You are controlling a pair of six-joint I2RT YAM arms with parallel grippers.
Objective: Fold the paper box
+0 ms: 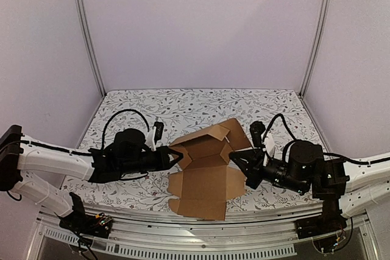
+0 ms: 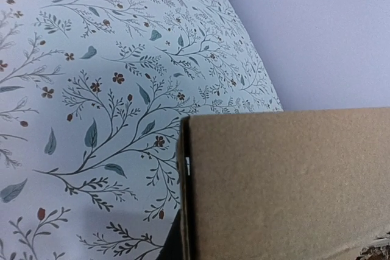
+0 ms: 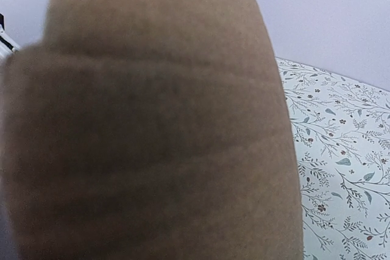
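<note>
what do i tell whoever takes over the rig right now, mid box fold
Left gripper: shut, tips at the left wall of the box; a pinch on the cardboard cannot be confirmed.
Right gripper: shut, at the right side of the box; cardboard fills its camera.
The box is open between the two arms, above the table.
Done: side walls and far flaps partly raised.
Left: near panel is still open toward the arms; walls need finishing, and the box is not yet closed.
</note>
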